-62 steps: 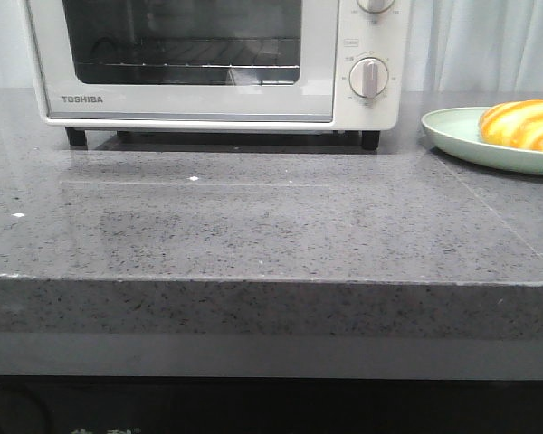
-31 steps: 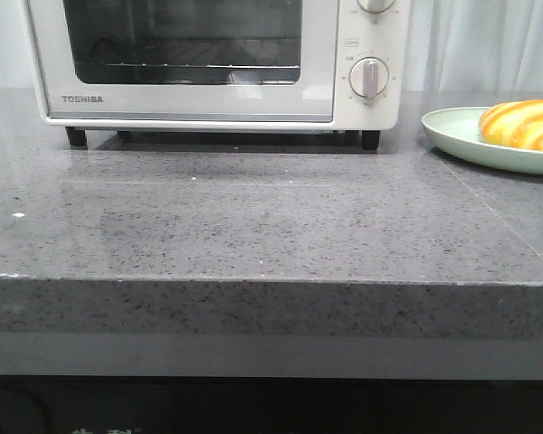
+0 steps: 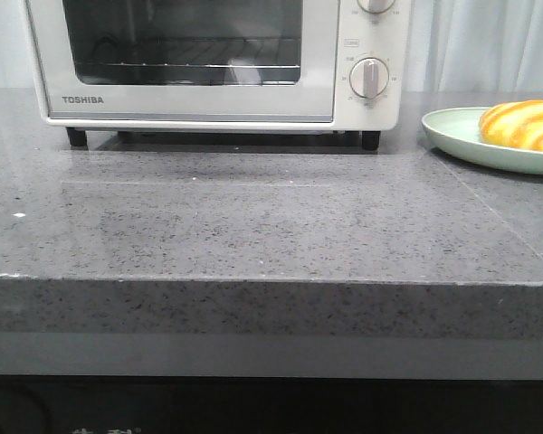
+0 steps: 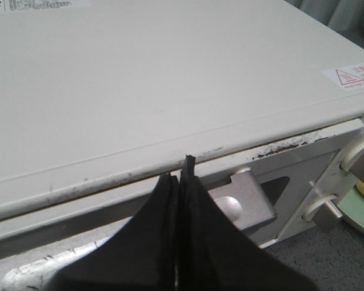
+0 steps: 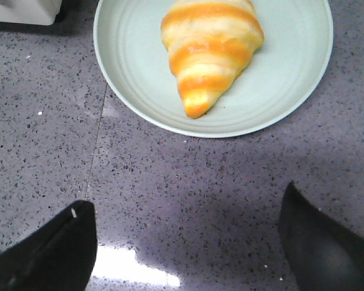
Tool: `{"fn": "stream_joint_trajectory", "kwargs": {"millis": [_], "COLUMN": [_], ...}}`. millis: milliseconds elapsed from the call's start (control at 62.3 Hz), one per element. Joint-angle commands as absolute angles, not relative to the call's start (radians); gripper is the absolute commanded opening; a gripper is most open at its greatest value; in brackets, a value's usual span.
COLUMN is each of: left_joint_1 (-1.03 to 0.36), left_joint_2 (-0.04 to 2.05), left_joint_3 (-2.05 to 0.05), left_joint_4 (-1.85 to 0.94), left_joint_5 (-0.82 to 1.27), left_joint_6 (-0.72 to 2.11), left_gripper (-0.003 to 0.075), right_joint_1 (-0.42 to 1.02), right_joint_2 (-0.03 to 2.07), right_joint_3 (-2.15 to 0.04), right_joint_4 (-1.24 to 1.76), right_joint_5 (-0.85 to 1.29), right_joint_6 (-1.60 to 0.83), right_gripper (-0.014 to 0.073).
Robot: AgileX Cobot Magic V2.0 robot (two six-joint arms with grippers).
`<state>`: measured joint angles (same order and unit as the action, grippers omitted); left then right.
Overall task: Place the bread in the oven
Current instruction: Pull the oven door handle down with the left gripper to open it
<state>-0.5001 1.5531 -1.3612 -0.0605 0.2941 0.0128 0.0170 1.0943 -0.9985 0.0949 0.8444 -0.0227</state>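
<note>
The white TOSHIBA oven (image 3: 208, 63) stands at the back of the counter with its glass door up. The bread (image 3: 523, 123), golden with orange stripes, lies on a pale green plate (image 3: 462, 136) at the right. Neither gripper shows in the front view. In the left wrist view my left gripper (image 4: 181, 170) is shut and empty, its tips at the front top edge of the oven (image 4: 170, 79), just above the door's metal handle (image 4: 246, 197). In the right wrist view my right gripper (image 5: 185, 200) is open and empty over the counter, a little short of the plate (image 5: 133, 73) and bread (image 5: 209, 48).
The grey speckled counter (image 3: 281, 226) stretches from the oven to its front edge. Oven knobs (image 3: 369, 78) sit on the right side of its front panel. A pale curtain hangs behind the plate.
The reflections in the oven's door glass have shifted and the rack looks brighter. A white glint on the counter in front of the oven is gone. The bread and plate have not moved.
</note>
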Motion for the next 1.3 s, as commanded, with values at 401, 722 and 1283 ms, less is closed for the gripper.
{"fn": "stream_joint_trajectory", "kwargs": {"millis": [401,722,1283], "left_joint_1": [-0.507,-0.507,-0.505], "left_joint_2": [1.422,1.289,0.936], "left_joint_3": [-1.372,-1.372,-1.144], "left_joint_4": [-0.109,-0.102,-0.037], "left_joint_5": [0.657,0.814,0.817], "left_joint_6": [0.011,0.011,0.000], "left_gripper": [-0.0018,-0.0018,-0.0018], "right_joint_1": [0.014,0.014,0.014], "right_joint_2": [1.081,1.081,1.141], "right_joint_3": [-1.032,-1.032,-1.053], "right_joint_4": [0.100,0.100,0.100], "right_joint_5": [0.807,0.811,0.793], "right_joint_6": [-0.024,-0.024,-0.024], "right_gripper": [0.0620,0.0620,0.0620]}}
